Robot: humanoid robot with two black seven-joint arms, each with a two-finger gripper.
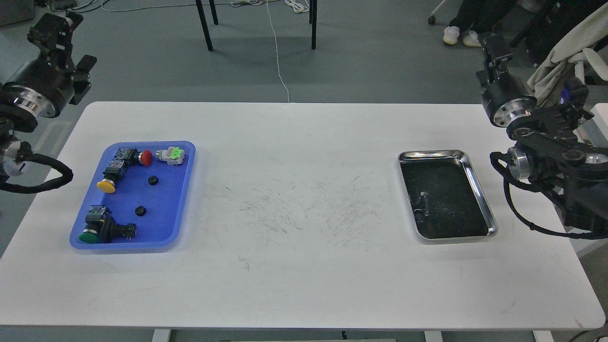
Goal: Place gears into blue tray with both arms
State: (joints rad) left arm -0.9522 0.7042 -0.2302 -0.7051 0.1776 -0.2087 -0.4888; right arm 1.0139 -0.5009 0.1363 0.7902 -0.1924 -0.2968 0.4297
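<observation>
The blue tray (178,197) lies on the left side of the white table. Two gears rest on its floor: one gear (152,180) near the middle and another gear (140,211) just below it. My left gripper (56,29) is raised beyond the table's far left corner, well away from the tray. Off the far right corner, my right gripper (494,46) is also raised. Both are dark and seen at an angle, so their fingers cannot be told apart. Nothing shows in either one.
Push-button switches share the blue tray: red cap (146,157), yellow cap (106,185), green cap (89,235), and a pale one with a green label (171,155). A shiny steel tray (477,183) with a dark inside sits at the right. Chair legs stand beyond the table.
</observation>
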